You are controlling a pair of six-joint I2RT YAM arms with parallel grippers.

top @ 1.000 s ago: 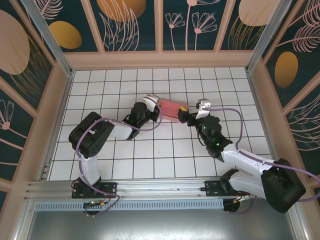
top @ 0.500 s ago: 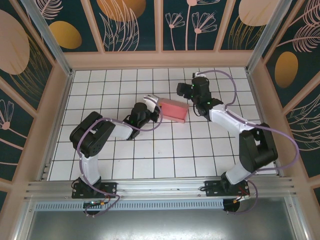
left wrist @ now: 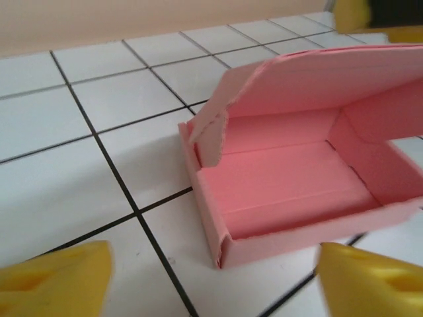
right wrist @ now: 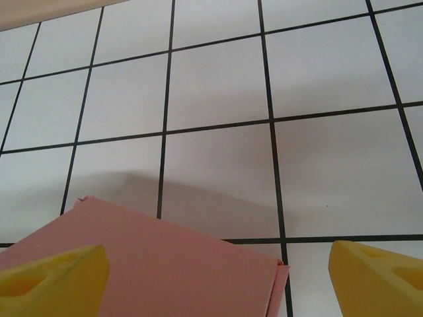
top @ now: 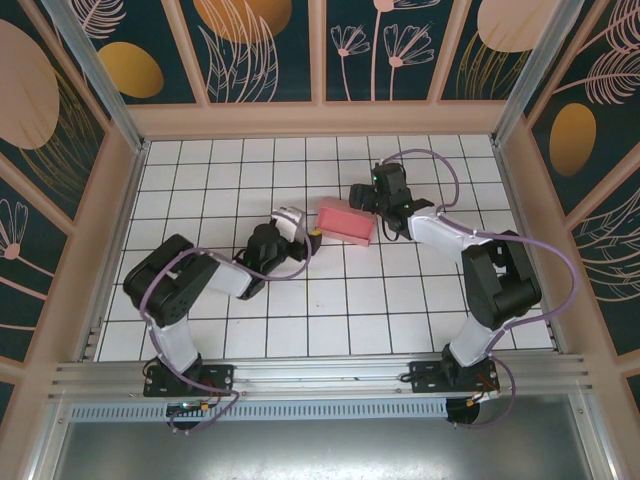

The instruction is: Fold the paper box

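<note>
The white-tiled tabletop [top: 330,330], bounded by walls [top: 320,120] at 9, 12 and 3 o'clock, has open tiles at 6 o'clock of the pink paper box [top: 345,222]. The box lies near the tabletop's middle, lid half raised. The left tool [top: 306,228] gapes wide just off the box's 9 o'clock end, and the right tool [top: 364,198], equally wide, is at its 1 o'clock edge.

Bright, even light; soft shadows

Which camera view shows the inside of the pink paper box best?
The left wrist view. There the paper box faces the camera with its lid raised, so its floor and walls are plain. The top external view gives a small pink rectangle from above; the right wrist view gives a flat pink outer panel.
</note>
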